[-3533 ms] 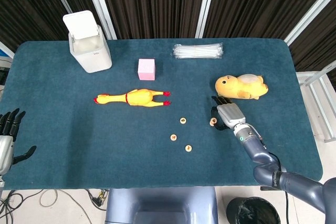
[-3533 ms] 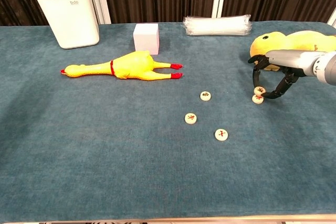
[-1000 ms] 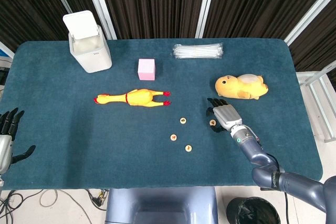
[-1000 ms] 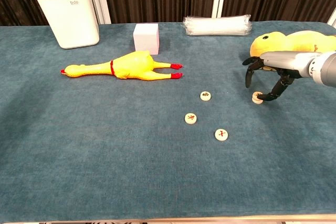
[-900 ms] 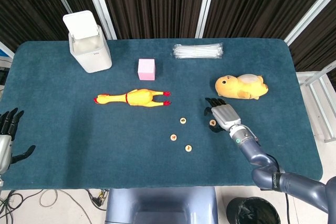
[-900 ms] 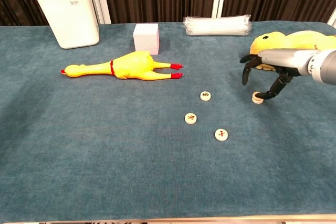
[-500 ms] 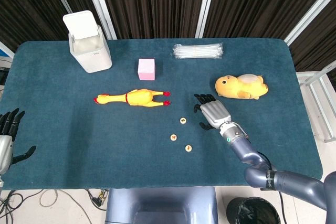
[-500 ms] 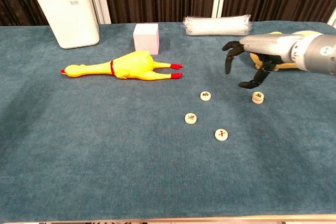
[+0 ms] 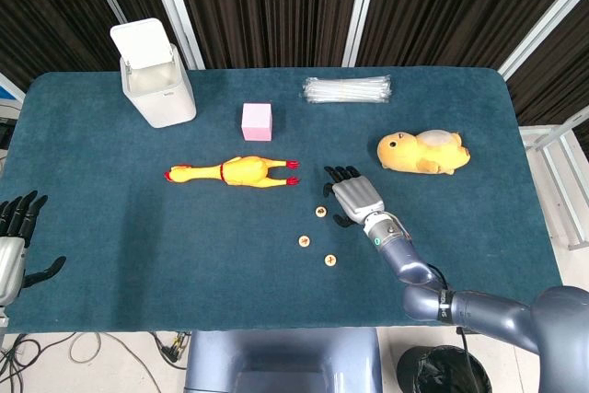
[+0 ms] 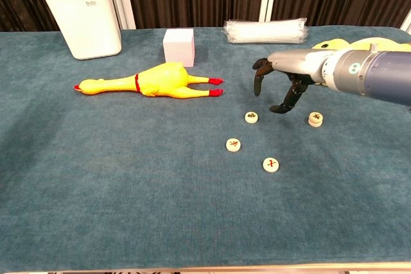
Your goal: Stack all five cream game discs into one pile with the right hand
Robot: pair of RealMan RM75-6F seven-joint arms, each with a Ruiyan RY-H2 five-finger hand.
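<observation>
On the dark teal felt table (image 10: 128, 178), the right hand (image 10: 277, 81) is held empty, fingers spread, above a small round cream game disc (image 10: 252, 117); the two-disc cream pile (image 10: 314, 119) sits nearby.

Table (image 9: 110, 227) covered in dark teal cloth, rounded corners. Dark pleated curtains (image 9: 267, 6) behind, split by white vertical posts (image 9: 170, 6). Pale floor (image 9: 110, 356) below front edge, cables (image 9: 55, 349) lying there. Even light.

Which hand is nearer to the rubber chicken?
The right hand, open just past the rubber chicken's red feet. The left hand is far away at the table's edge.
</observation>
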